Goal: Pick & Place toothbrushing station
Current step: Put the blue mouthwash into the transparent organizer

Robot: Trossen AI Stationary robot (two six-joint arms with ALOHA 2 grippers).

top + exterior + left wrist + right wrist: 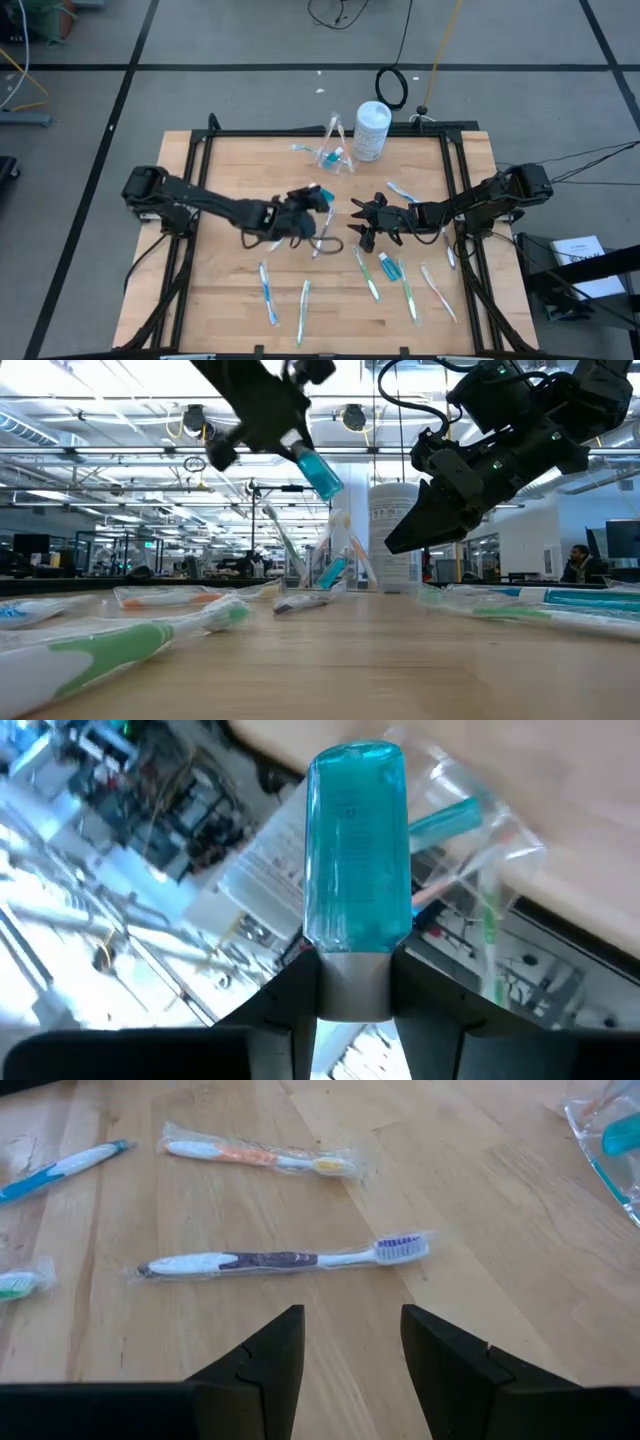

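While my left pincer [322,196] hangs above the middle of the counter [230,290], its fingers [285,1020] are clamped on the cap end of a blue tube [357,850], which is lifted clear of the wood and tilted. My right pincer [362,222] sits just right of centre, also raised off the surface, jaws parted and holding nothing. Below it lies a wrapped toothbrush with a purple handle [285,1260]; an orange-handled toothbrush [258,1156] lies beyond that one. The clear plastic cup [335,150] stands at the far side of the counter with a tube and brushes in it, just left of the white canister [371,130]. More wrapped toothbrushes [268,292] are scattered along the near side, left and right. A second blue tube [385,266] lies flat on the near right, among those brushes.
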